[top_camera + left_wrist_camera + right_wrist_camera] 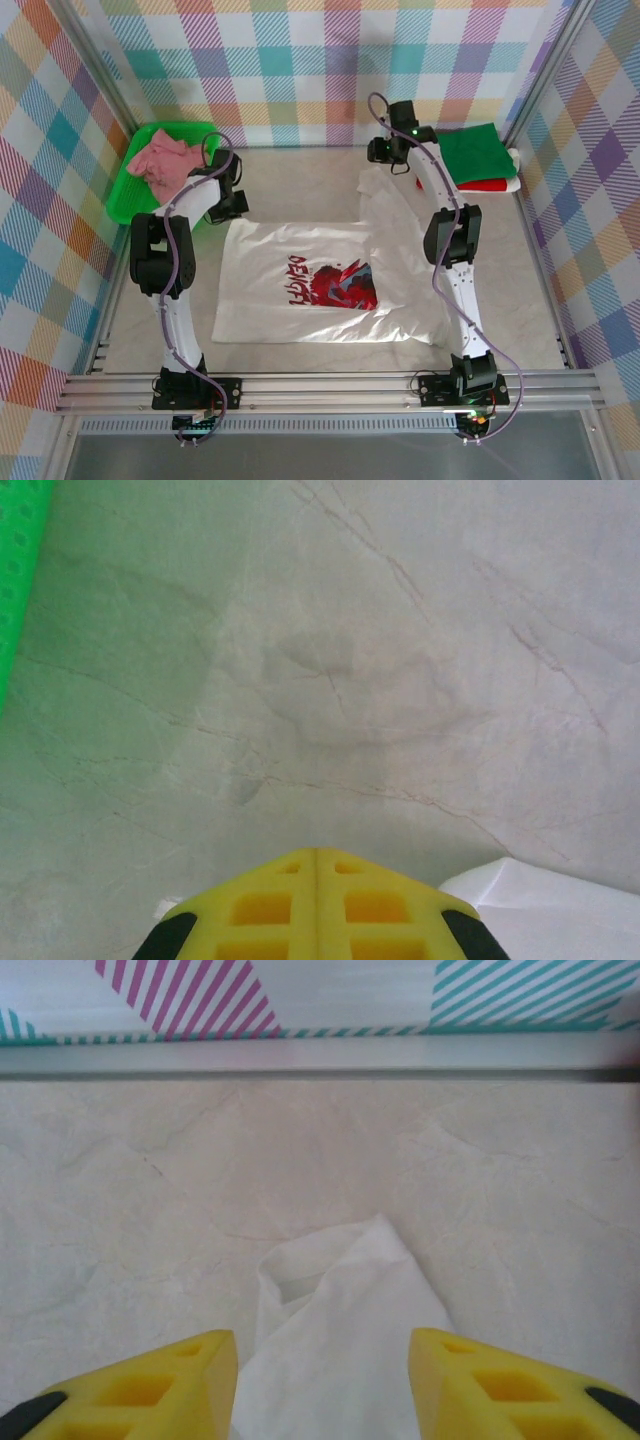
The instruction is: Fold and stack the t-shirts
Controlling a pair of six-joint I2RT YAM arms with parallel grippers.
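Left gripper (317, 885): the two yellow fingers (260, 910) are pressed flat together, with no gap along the seam. In the left wrist view, white cloth shows low on either side of them. Cannot tell whether any of it is pinched. The top view puts this gripper at the far-left corner of the white t-shirt (300, 280), low over the marble-patterned table (350, 680). The wrist view adds a strip of the green tray (18, 570) at its left border and bare table ahead of the fingertips.

Right gripper (320, 1338): jaws stand well apart, holding nothing. In the right wrist view, a peaked fold of the white t-shirt lies on the table and runs back between the fingers. Beyond the peak there is bare table, then a metal rail (300, 1058) and the checked wall (180, 990). The top view puts this gripper at the back of the table, over the far end of the shirt's sleeve on the right-arm side.

Layout from the top view:
- The white t-shirt is spread flat mid-table between the two arms, with the red-and-dark print facing up.
- The pink t-shirt (165, 160) lies crumpled in the green tray at the back left, just beside the left gripper.
- The green t-shirt (478, 150) is folded and lies on the red t-shirt (495, 185) in the back right corner, near the right gripper.
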